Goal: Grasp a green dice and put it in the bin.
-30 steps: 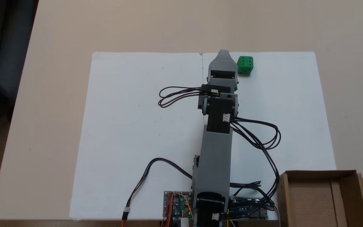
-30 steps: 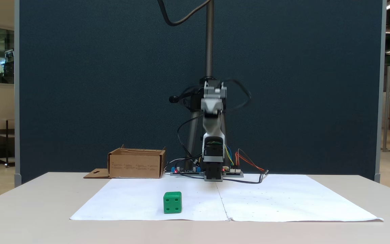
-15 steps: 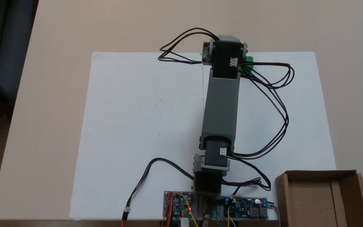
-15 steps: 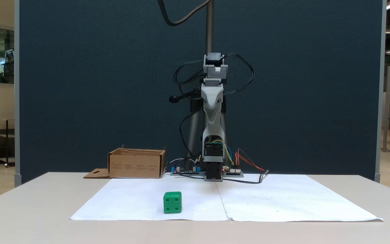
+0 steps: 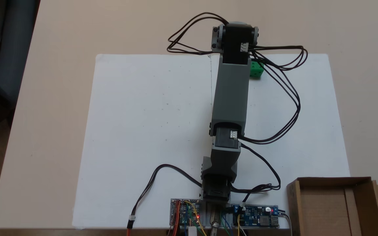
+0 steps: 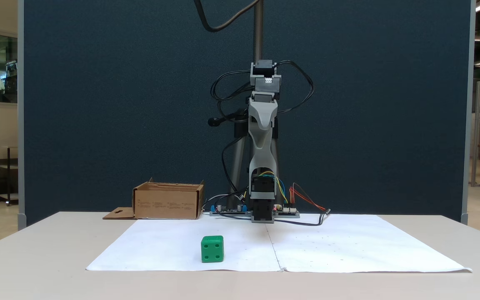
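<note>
The arm (image 5: 231, 95) is stretching out further — a second ago it was folded back with the claw tip high above the table, behind the green dice (image 6: 212, 249), and now its upper link reaches out over the white paper (image 5: 143, 131), the wrist end raised high and past the paper's far edge in the view from above. From that view the link covers part of the dice, leaving most of the dice (image 5: 256, 69) showing beside it. The dice itself has not budged: it sits on the paper near its front edge in the low fixed view, four pips facing the camera, untouched.

The gripper (image 6: 262, 118) hangs nose-down from the top joint, edge-on to the low camera — whether the claw is spread or pressed together, I cannot tell.

The bin (image 6: 168, 202) waits by the arm's base, well apart from the dice, nothing visible inside. So the reach looks set up; the descent and the grasp are not yet done.
</note>
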Controlling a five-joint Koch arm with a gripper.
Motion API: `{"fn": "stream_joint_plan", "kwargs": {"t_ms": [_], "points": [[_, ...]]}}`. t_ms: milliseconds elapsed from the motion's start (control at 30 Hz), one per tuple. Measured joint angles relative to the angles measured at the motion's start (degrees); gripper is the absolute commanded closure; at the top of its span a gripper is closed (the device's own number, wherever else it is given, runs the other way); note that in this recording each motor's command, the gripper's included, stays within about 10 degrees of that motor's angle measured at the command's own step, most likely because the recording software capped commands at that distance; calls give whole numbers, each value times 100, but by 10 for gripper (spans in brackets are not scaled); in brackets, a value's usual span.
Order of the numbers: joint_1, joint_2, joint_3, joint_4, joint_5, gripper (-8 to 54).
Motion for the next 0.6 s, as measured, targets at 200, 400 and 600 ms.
{"fn": "stream_joint_plan", "kwargs": {"t_ms": [200,400,600], "points": [[158,-79,-9,9,-290,23],[272,-167,-18,9,-290,24],[316,-237,-176,35,-264,17]]}}
